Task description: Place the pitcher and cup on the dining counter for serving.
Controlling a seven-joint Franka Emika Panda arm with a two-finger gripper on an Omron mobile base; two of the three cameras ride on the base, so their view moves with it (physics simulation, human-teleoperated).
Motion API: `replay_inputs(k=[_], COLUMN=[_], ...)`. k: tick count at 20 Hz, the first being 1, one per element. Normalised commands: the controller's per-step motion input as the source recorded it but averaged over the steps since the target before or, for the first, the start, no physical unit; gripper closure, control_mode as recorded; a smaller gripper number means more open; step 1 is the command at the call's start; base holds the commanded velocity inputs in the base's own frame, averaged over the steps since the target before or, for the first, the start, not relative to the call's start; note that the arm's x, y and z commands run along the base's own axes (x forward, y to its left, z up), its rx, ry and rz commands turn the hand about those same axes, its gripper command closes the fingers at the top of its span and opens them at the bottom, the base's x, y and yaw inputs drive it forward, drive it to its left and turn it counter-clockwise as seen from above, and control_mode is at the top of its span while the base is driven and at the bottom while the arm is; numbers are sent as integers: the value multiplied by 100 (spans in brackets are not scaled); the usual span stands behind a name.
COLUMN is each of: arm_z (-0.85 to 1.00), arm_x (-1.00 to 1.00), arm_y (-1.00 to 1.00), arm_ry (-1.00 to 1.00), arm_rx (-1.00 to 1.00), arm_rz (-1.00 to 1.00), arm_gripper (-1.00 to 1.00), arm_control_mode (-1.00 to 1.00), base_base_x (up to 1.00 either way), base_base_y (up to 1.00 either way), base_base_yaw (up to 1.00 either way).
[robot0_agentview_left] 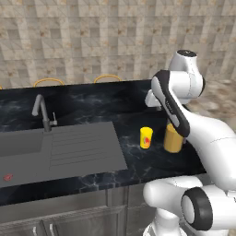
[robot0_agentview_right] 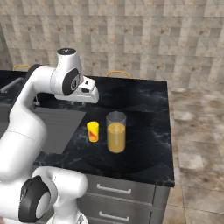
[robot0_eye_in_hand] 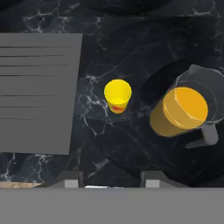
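The small yellow cup (robot0_agentview_left: 146,137) (robot0_agentview_right: 92,131) (robot0_eye_in_hand: 117,95) with a red mark stands upright on the black dining counter (robot0_agentview_left: 92,103) (robot0_agentview_right: 144,113) (robot0_eye_in_hand: 131,43). Just to its right is the taller clear pitcher (robot0_agentview_left: 174,138) (robot0_agentview_right: 116,133) (robot0_eye_in_hand: 183,109), orange in its lower part, its handle showing in the hand view. In the left base view my forearm covers part of the pitcher. My gripper (robot0_agentview_left: 152,99) (robot0_agentview_right: 89,97) (robot0_eye_in_hand: 112,181) hangs high above both, looking straight down, open with nothing between its fingers.
A matte grey sink (robot0_agentview_left: 18,143) with drainboard (robot0_agentview_left: 83,147) (robot0_eye_in_hand: 35,92) and faucet (robot0_agentview_left: 41,110) lies left of the cup. Curved orange stool backs (robot0_agentview_left: 107,77) (robot0_agentview_right: 118,73) rise behind the counter. The counter ends at the right over tiled floor (robot0_agentview_right: 197,131).
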Motion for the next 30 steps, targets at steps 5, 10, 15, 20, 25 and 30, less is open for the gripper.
replay_inputs(k=[5, 10, 15, 20, 25, 30], arm_z=[-9, -5, -8, -9, -61, -84], arm_x=[-40, -8, -52, -25, 9, 49], arm_y=[-7, -5, -87, -99, -63, -12], arm_ry=[0, 1, -2, -6, 0, 0], arm_rx=[0, 0, 0, 4, 0, 0], arm_rz=[-6, -1, 9, 11, 4, 0], arm_gripper=[-100, -100, -100, -100, -100, -100], arm_control_mode=[-100, -100, -100, -100, -100, -100], base_base_x=[0, 0, 0, 0, 0, 0], base_base_y=[0, 0, 0, 0, 0, 0], base_base_yaw=[0, 0, 0, 0, 0, 0])
